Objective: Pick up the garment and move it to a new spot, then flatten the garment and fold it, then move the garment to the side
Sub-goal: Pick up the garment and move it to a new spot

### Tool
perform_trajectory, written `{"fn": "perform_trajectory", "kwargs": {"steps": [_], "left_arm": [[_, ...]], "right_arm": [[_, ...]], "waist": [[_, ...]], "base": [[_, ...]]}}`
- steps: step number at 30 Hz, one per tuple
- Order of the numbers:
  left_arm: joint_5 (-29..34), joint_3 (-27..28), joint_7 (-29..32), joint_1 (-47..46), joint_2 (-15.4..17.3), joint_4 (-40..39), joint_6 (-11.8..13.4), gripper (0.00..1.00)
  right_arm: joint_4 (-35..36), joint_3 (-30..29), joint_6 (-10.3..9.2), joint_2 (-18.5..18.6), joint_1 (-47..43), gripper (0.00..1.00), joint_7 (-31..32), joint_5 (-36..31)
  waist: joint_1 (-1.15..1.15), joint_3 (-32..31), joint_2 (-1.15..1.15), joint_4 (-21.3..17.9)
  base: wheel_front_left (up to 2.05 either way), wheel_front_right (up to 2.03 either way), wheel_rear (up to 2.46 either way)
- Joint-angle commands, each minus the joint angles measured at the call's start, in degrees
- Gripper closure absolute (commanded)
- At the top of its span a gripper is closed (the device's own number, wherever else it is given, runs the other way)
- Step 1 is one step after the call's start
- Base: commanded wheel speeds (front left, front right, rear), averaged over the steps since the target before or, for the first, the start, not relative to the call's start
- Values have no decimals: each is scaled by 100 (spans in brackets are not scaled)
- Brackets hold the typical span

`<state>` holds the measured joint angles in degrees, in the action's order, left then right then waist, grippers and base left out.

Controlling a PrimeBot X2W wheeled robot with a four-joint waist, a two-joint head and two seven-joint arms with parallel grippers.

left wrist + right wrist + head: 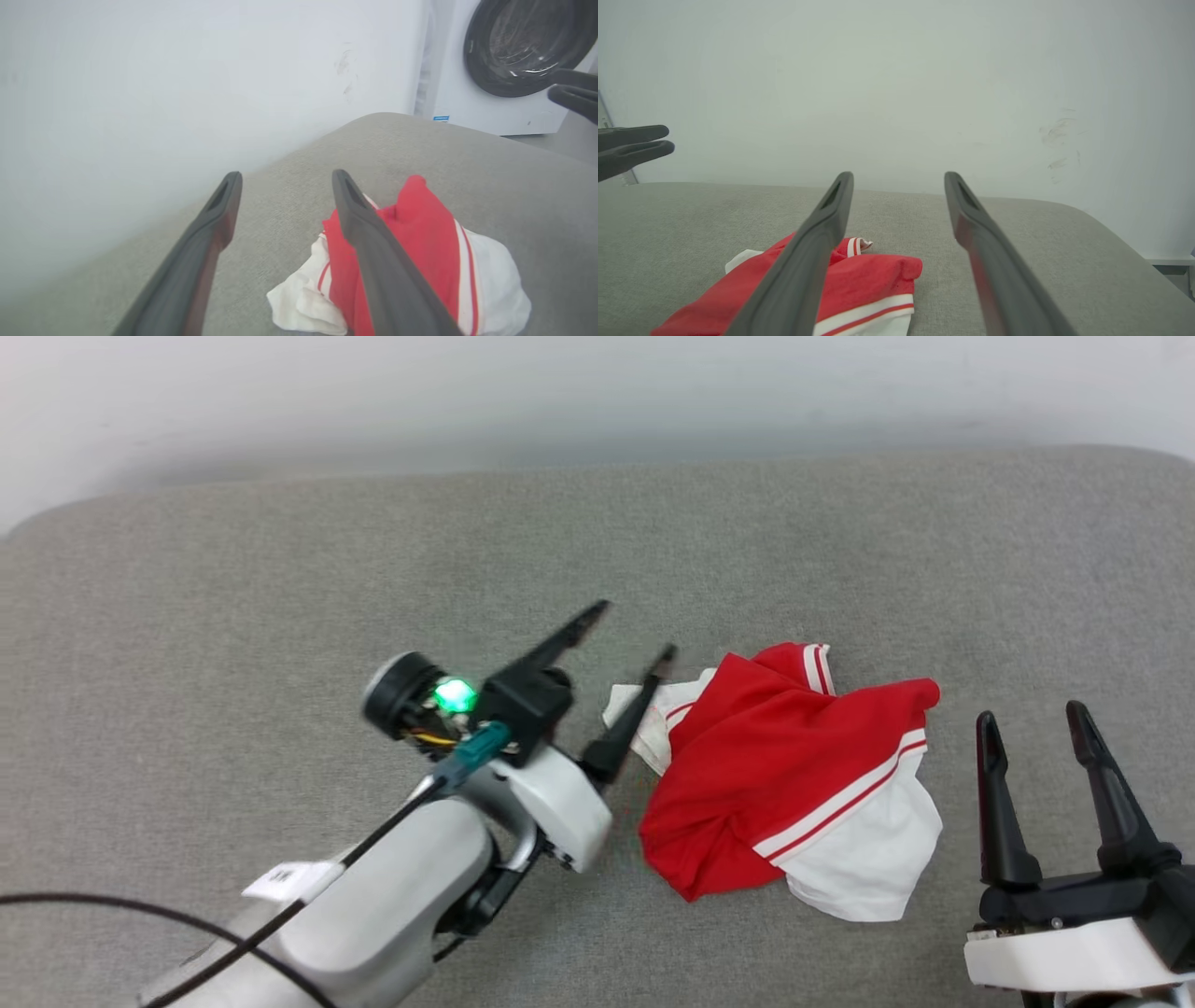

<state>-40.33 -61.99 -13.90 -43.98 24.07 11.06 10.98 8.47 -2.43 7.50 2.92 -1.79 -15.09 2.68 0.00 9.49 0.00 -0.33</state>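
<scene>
The garment [794,775] lies in a crumpled heap on the grey cloth-covered tabletop [280,569], red body bunched up, one white sleeve nearest the right hand [1029,713] and the other white sleeve under the tip of the left hand [635,630]. Both hands are released, fingers spread wide and grasping nothing. The left hand's nearer finger crosses that sleeve's edge; whether it touches the cloth I cannot tell. The right hand hovers just beside the heap, apart from it.

Judging by the heap, nothing is flattened or folded yet, and the move to the side is not done. Whether this is already the new spot cannot be read here.

Beyond both hands rises a plain pale wall [140,93]; past the tabletop's far corner stands a washing machine [448,93]. The cloth surface around both hands is bare, so nothing blocks spreading the garment.
</scene>
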Motion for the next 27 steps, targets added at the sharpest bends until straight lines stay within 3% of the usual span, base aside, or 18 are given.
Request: {"fn": "perform_trajectory", "kwargs": {"steps": [1, 8, 13, 19, 27], "left_arm": [[75, 107, -59, 120, 57, -29, 143, 0], [760, 1276, -132, 1153, 259, -525, 1090, 0], [1390, 2147, -130, 2094, 168, -871, 1470, 0], [2001, 3151, -131, 3142, -90, -1144, 1628, 0], [2613, 4094, -132, 4064, -626, -1266, 1319, 0]], "right_arm": [[-29, 3, -3, -6, -94, 0, -12, -44], [-92, -25, -2, -7, -216, 0, -12, -12], [-134, -32, -2, -7, -284, 0, -12, 10], [-194, -46, -2, -7, -328, 0, -11, 125], [-320, -44, -2, -7, -431, 0, -12, 356]], "waist": [[0, -89, 0, 71], [0, -257, 0, 157], [0, -321, 0, 183], [0, -377, 0, 181], [0, -466, 0, 198]], "base": [[0, 0, 0], [0, 0, 0], [0, 0, 0], [0, 0, 0], [0, 0, 0]]}}
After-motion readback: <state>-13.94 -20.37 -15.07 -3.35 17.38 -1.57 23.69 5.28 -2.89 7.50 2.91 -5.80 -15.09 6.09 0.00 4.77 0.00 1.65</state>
